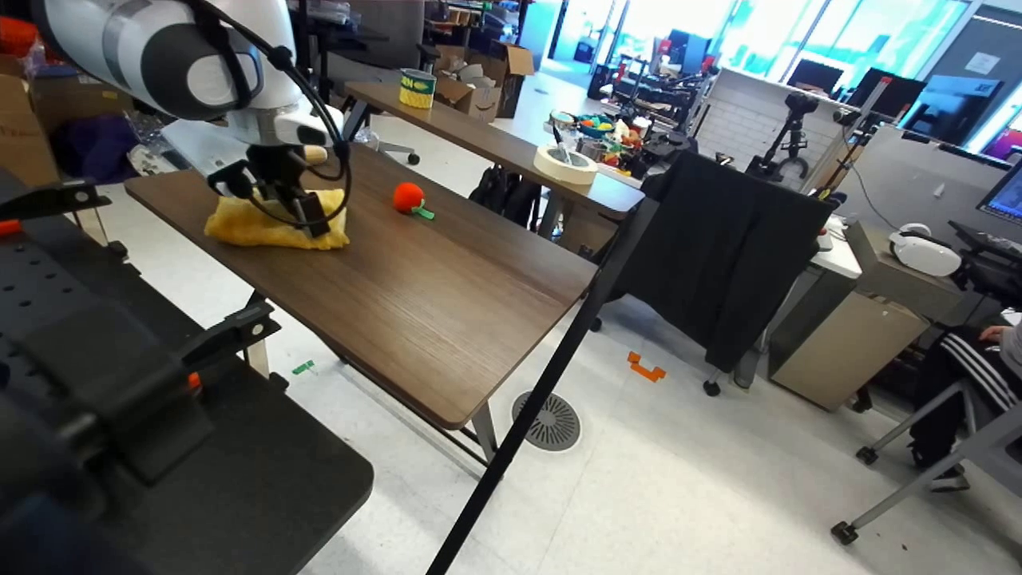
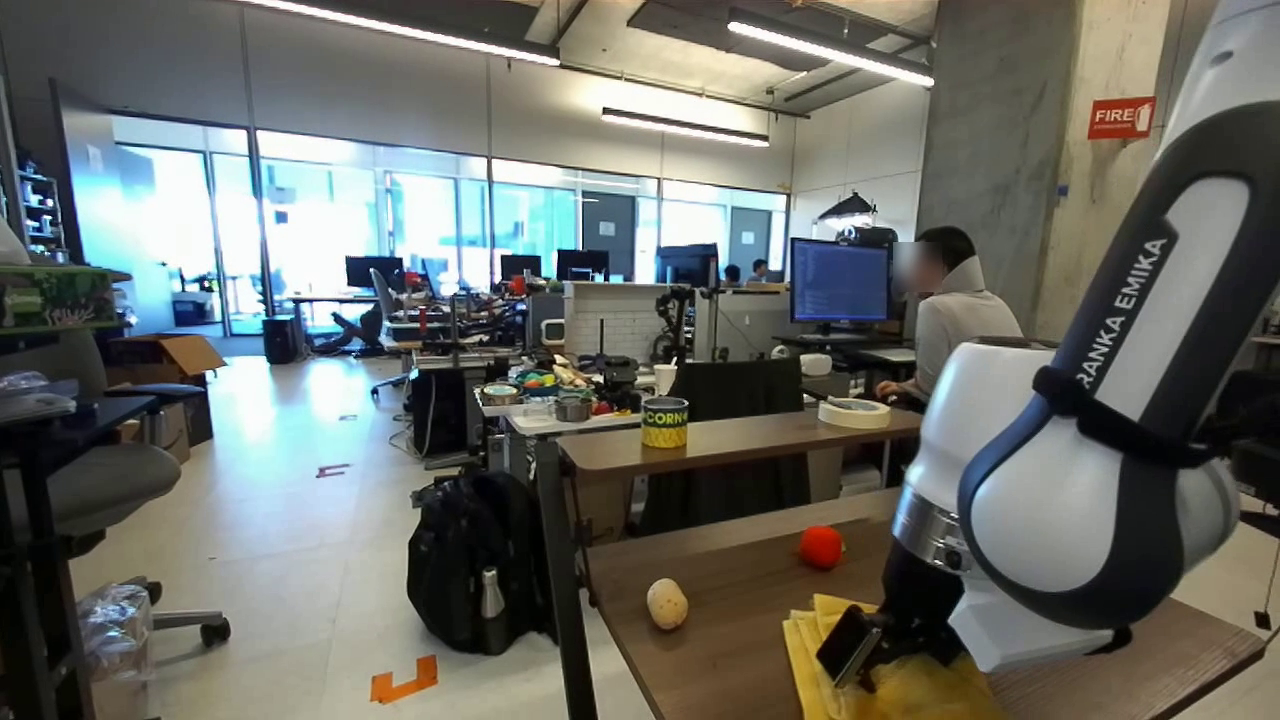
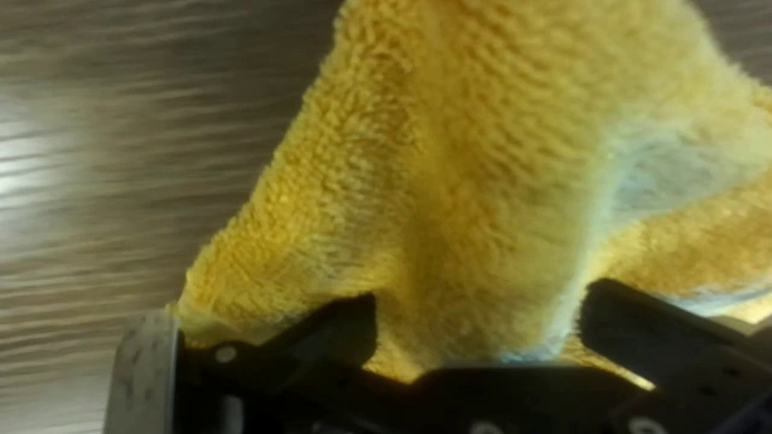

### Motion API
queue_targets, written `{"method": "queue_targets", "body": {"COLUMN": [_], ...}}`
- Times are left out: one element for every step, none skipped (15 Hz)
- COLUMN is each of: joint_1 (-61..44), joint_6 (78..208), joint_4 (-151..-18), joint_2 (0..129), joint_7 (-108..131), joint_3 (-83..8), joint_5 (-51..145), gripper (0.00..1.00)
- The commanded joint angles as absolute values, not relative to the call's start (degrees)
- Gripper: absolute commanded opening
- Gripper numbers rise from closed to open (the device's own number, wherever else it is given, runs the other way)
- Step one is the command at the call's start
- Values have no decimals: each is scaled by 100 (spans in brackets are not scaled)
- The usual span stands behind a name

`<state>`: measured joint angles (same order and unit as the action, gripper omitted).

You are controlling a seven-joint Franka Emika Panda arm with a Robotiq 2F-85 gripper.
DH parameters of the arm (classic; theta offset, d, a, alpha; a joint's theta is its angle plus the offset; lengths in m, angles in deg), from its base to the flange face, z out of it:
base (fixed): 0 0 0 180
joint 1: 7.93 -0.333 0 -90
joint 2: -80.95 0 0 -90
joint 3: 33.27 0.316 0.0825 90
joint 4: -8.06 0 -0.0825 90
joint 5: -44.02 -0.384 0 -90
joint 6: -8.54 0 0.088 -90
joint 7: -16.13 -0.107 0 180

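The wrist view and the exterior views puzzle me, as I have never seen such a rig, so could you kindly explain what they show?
The machine is a robot arm with a two-fingered gripper at its end. The wrist view comes from a camera on the arm's wrist, looking past the gripper; both exterior views come from cameras standing apart. On the brown table lie a fuzzy yellow cloth, a round red-orange object and a pale egg-shaped object. The gripper is right at the cloth with its jaws spread open. Nothing looks clamped; whether the jaws touch the cloth is hard to tell.
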<state>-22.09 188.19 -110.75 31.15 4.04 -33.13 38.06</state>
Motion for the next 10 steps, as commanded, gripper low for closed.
{"method": "queue_targets", "body": {"joint_1": [-1552, -1458, -1389, -1298, -1174, -1070, -954, -936, -989, -1118], "joint_6": [19194, 19155, 19140, 19188, 19178, 19195, 19171, 19155, 19054, 18903], "joint_4": [-11239, -11223, -11169, -11089, -10971, -10902, -10788, -10775, -10639, -10603], "joint_2": [2906, 2847, 2752, 2645, 2523, 2446, 2330, 2309, 2195, 2174], "joint_7": [347, 318, 284, 247, 197, 139, 57, -64, -236, -437], "joint_3": [-3566, -3753, -3948, -4125, -4250, -4397, -4497, -4611, -4747, -4887], "joint_5": [3526, 3461, 3404, 3337, 3272, 3210, 3125, 3023, 2906, 2777], "gripper": [100, 100, 100, 100, 100, 100, 100, 100, 100, 100]}}
